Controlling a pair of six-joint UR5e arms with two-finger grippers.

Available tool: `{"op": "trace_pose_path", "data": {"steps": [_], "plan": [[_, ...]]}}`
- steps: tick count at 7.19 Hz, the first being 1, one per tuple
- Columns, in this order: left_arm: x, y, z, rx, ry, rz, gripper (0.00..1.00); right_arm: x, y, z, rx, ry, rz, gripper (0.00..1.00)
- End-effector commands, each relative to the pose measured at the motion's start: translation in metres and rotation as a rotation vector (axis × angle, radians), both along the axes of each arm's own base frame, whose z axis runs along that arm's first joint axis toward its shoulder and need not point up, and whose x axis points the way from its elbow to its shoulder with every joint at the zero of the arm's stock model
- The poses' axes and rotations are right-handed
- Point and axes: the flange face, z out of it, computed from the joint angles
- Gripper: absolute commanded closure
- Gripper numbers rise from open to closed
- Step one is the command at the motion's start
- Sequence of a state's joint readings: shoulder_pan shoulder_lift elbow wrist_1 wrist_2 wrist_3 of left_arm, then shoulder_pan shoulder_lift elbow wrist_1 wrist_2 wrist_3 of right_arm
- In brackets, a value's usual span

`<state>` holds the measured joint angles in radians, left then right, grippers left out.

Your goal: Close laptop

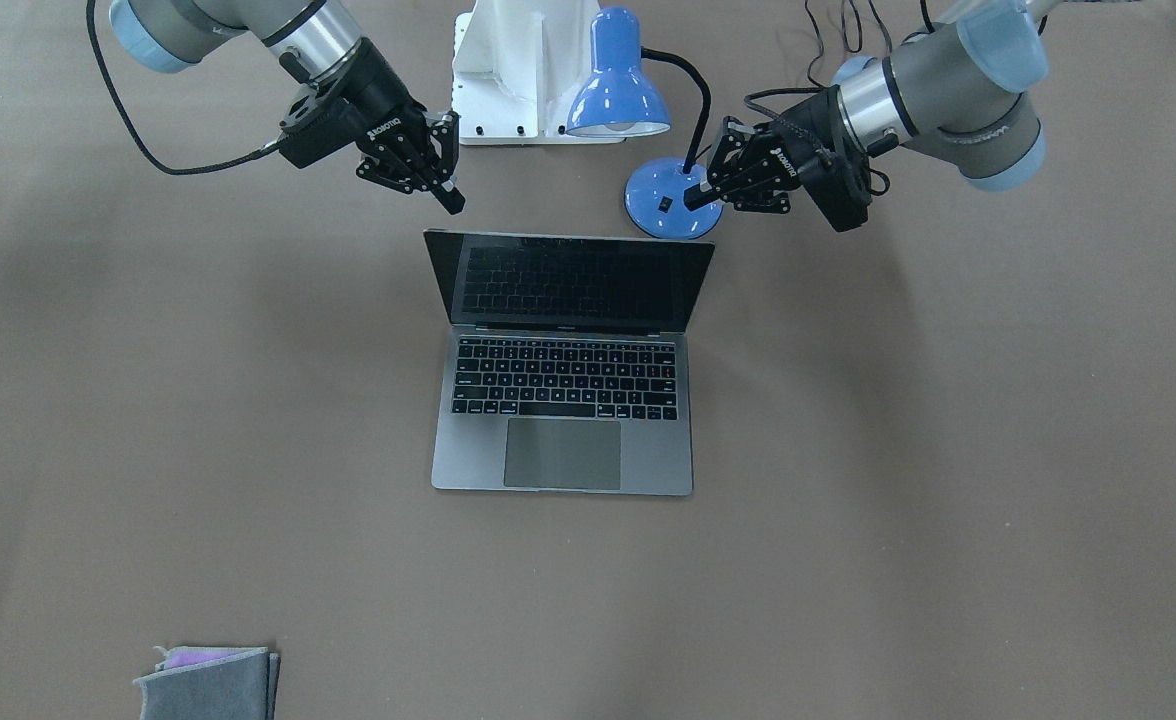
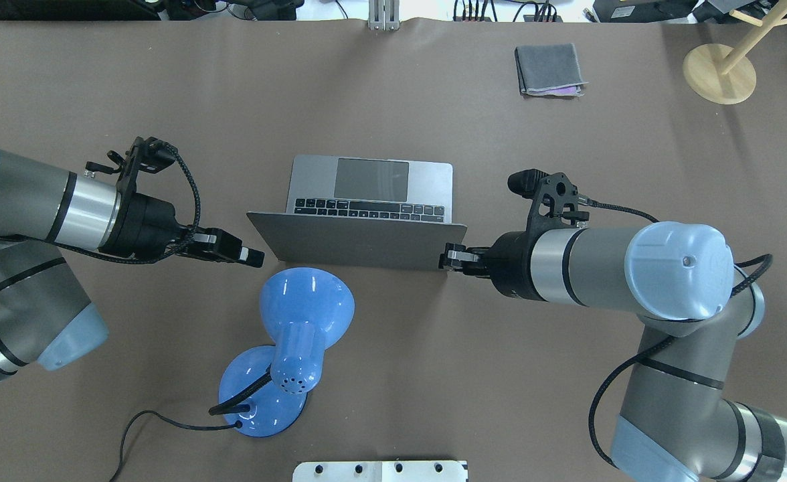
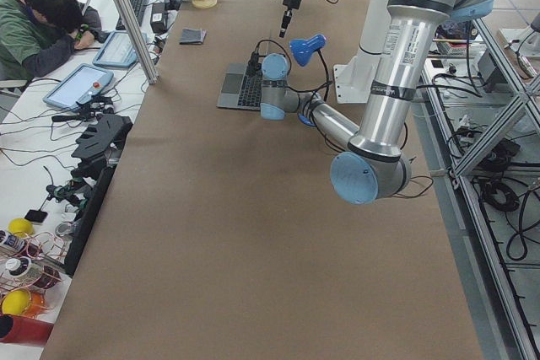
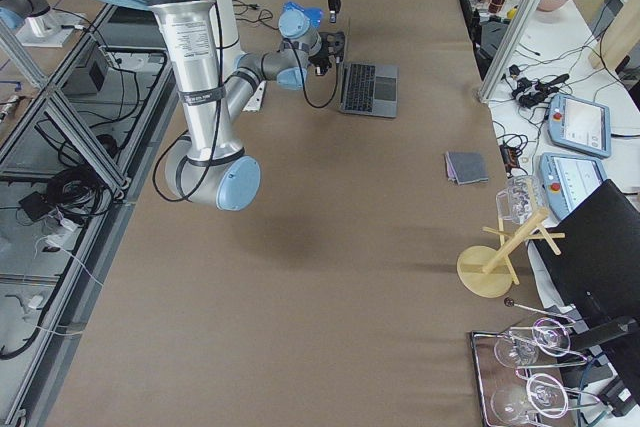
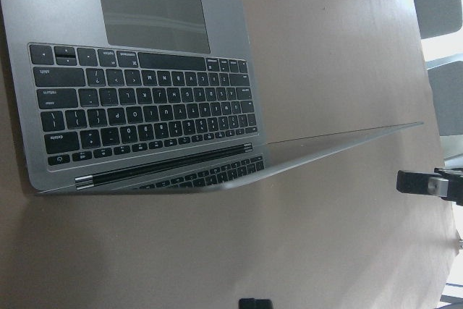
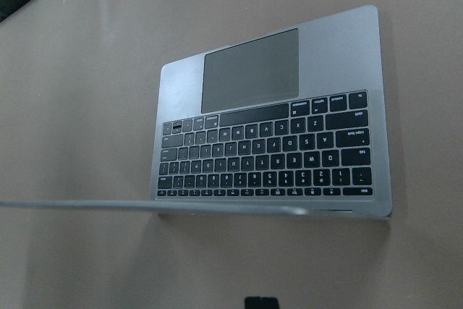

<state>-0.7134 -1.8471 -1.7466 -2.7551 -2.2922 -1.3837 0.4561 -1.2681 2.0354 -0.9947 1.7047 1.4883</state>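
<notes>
A blue desk lamp (image 2: 303, 308) stands on the brown worktop (image 2: 393, 94), toward the near edge in the overhead view and a little left of middle. Its shade leans toward the far side on a black gooseneck rising from a round blue base (image 2: 259, 402), and a black cord (image 2: 146, 418) trails off to the left. Far over on the right lies a folded grey cloth (image 2: 549, 69) with a purple edge peeking out. Right of it, near the far corner, is a wooden stand (image 2: 719, 73) on a round foot. At a side table to the left, a person in green (image 3: 38, 31) sits, head bent, beside a tablet-like controller (image 3: 78, 86).
</notes>
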Motion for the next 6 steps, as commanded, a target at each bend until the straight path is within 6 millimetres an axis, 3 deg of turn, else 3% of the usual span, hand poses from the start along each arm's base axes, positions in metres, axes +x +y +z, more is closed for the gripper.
{"op": "trace_pose_path", "data": {"steps": [1, 5, 6], "plan": [[0.012, -0.015, -0.002, -0.007, -0.003, -0.052, 1.0, 0.003, -0.011, 0.001, 0.001, 0.006, 0.022, 1.0], [0.017, -0.028, 0.0, -0.007, -0.01, -0.109, 1.0, 0.011, -0.033, -0.006, -0.006, 0.035, 0.062, 1.0], [0.02, -0.032, -0.007, 0.001, -0.001, -0.117, 1.0, 0.008, -0.041, -0.006, -0.009, 0.04, 0.072, 1.0]]}}
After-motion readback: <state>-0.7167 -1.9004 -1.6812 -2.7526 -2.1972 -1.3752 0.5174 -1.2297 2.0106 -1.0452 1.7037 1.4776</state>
